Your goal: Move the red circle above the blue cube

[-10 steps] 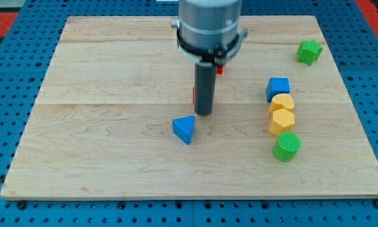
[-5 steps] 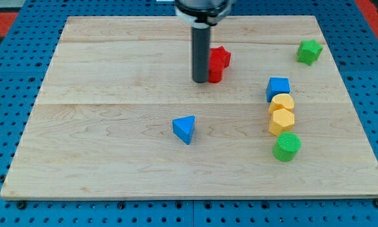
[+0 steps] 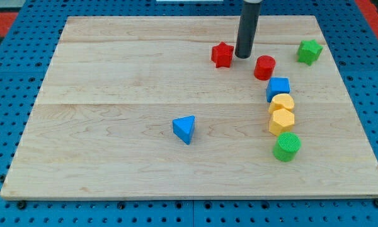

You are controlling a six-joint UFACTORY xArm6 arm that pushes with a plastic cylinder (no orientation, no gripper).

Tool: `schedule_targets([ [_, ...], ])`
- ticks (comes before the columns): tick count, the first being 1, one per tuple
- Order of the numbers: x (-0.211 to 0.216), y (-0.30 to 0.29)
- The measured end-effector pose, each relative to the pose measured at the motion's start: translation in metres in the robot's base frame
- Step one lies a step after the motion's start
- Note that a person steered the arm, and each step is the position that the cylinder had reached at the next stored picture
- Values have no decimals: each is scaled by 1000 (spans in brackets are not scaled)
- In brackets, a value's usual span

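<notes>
Red circle (image 3: 264, 67), a small rigid block judged light and free-sliding, sits on the counter (image 3: 113, 94) just above-left of the blue cube (image 3: 278, 88); my tip (image 3: 243, 56), a gripless tool holding nothing, should push its left flank.

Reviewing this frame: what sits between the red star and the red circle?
In the camera view, my tip stands between the red star and the red circle, with bare wood on either side of it.

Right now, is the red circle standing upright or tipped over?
Upright. The red circle shows its flat round face on top, just up-left of the blue cube. My tip sits between it and the red star.
</notes>
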State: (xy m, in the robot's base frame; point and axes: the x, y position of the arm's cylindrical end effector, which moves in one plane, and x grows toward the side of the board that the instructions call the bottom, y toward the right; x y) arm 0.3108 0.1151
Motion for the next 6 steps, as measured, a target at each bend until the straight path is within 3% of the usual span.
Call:
schedule_targets([
  [3,27,0],
  [4,55,19],
  [5,55,21],
  [6,2,42],
])
